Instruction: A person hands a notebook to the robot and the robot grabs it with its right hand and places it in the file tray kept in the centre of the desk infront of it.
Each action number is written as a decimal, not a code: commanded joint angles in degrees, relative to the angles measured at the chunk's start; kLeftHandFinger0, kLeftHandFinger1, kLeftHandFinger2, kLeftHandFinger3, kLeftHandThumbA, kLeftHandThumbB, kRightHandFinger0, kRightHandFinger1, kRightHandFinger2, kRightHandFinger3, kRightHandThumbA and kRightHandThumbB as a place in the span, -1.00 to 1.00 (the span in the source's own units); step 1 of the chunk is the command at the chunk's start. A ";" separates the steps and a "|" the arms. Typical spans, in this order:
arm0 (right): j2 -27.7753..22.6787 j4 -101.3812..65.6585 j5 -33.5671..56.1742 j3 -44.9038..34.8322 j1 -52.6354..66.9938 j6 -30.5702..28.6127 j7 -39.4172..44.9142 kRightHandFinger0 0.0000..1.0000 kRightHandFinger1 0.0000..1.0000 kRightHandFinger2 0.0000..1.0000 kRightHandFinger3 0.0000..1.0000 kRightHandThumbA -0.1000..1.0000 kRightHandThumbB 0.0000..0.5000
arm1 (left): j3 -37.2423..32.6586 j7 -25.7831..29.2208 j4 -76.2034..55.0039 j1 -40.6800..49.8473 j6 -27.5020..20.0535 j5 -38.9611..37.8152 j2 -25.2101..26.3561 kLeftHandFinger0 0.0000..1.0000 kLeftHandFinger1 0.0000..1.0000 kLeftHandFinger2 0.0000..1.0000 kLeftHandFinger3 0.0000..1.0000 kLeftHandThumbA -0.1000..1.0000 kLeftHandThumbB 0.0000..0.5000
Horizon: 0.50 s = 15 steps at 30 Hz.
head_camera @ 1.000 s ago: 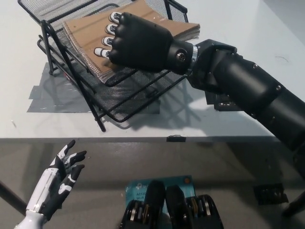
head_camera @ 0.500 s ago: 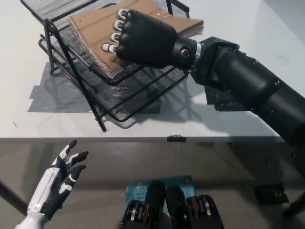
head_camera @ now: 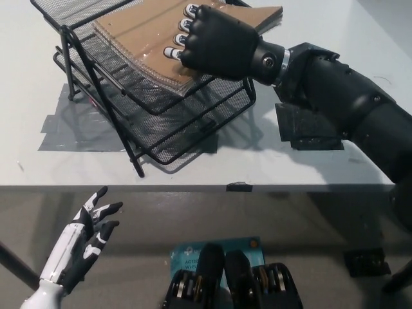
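A brown spiral-bound notebook (head_camera: pixel 138 32) lies tilted over the middle tier of the black wire file tray (head_camera: pixel 174 138) on the white desk. My black right hand (head_camera: pixel 215 42) is shut on the notebook's near right part, fingers curled over its cover. The notebook's far corner sticks out past the hand at the top. My white left hand (head_camera: pixel 80 244) rests open at the lower left, below the desk's front edge, holding nothing.
The desk's front edge (head_camera: pixel 193 187) runs across the middle of the picture. Grey tape patches (head_camera: pixel 64 132) lie under the tray's left side and dark tape patches (head_camera: pixel 309 129) lie to its right. A teal label (head_camera: pixel 215 248) shows on the floor below.
My right hand has moved to the right with the notebook, drawing it towards the tray's right side. The left hand has stayed where it was.
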 commanded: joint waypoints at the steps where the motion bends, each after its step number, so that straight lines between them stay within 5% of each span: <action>1: -0.38 -0.24 1.41 -0.54 -5.04 3.18 -2.82 -1.00 -1.00 -0.99 -1.00 0.66 -0.87 | -0.52 -1.31 -1.55 -0.68 -0.91 0.67 1.25 0.59 0.76 0.67 1.00 0.64 0.63; 7: 0.72 -1.96 2.94 -1.47 -5.89 1.93 -2.69 -1.00 -1.00 -1.00 -1.00 0.89 -0.89 | -0.77 -1.40 -1.48 -0.94 -1.18 0.70 1.22 0.59 0.77 0.65 1.00 0.62 0.59; 15: 3.89 0.63 4.42 -1.78 -6.91 1.17 -2.01 -1.00 -1.00 -0.83 -1.00 0.78 -0.65 | -1.13 -1.53 -1.49 -1.05 -1.41 1.01 1.02 0.60 0.77 0.65 1.00 0.61 0.51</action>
